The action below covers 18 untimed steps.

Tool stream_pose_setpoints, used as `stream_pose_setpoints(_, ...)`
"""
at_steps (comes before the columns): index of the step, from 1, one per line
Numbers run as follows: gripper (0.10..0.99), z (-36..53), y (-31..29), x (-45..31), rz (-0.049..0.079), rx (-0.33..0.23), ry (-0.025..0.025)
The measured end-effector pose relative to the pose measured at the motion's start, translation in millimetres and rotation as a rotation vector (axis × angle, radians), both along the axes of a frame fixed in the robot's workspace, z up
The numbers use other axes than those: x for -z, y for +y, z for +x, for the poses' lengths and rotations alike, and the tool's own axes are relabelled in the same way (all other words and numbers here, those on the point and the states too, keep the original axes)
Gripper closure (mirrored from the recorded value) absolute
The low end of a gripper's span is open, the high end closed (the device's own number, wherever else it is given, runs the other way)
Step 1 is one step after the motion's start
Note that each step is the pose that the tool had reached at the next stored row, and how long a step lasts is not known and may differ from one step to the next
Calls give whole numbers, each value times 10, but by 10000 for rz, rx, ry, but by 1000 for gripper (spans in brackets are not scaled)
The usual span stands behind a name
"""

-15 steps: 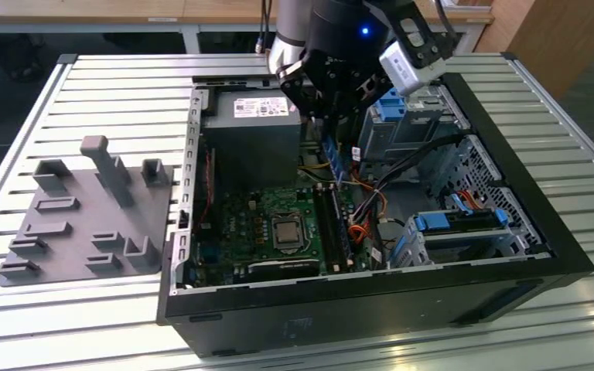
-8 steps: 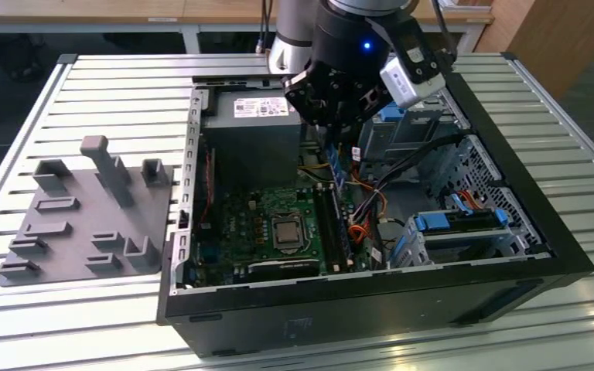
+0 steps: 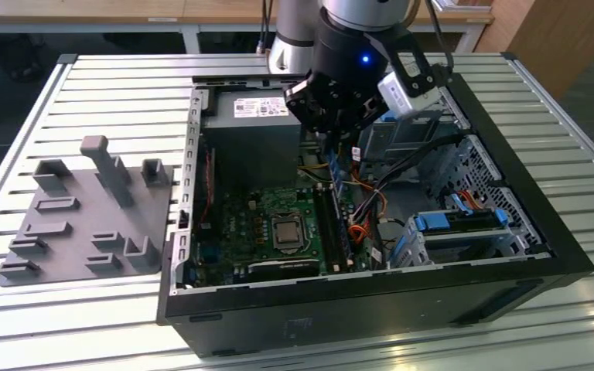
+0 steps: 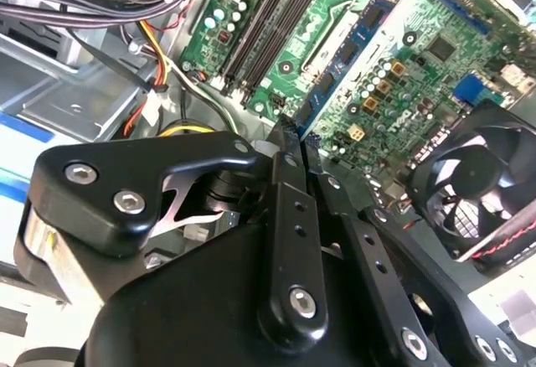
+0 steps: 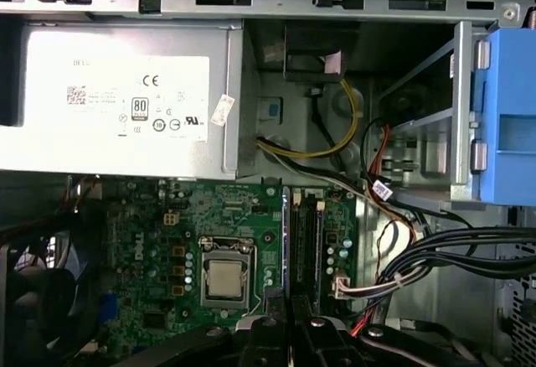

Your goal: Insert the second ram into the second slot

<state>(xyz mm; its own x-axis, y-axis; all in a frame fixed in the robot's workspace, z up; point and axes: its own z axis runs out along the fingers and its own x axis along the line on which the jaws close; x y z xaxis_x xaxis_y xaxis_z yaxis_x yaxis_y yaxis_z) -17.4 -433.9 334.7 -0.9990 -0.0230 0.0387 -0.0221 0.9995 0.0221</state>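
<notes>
The gripper (image 3: 333, 143) hangs inside the open computer case (image 3: 380, 290), on the near side of the power supply (image 3: 250, 108). In the second wrist view its fingers (image 4: 285, 145) are pressed together on the second ram (image 4: 322, 90). The blue stick (image 3: 331, 166) stands on its edge over the far end of the memory slots (image 3: 330, 220). I cannot tell if it touches them.

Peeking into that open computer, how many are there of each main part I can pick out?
Power supply: 1
Processor socket: 1
Cooling fan: 1
Memory stick held in the tool: 1
Total: 4
</notes>
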Motion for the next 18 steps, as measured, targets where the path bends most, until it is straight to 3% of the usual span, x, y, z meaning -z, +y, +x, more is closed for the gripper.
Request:
stream_pose_setpoints(3,949,0,-31,42,86,1,-2)
stream_pose_setpoints(7,949,-1,-65,115,89,4,0)
stream_pose_setpoints(13,949,1,-66,127,88,2,1)
stream_pose_setpoints(18,949,9,-103,200,94,3,0)
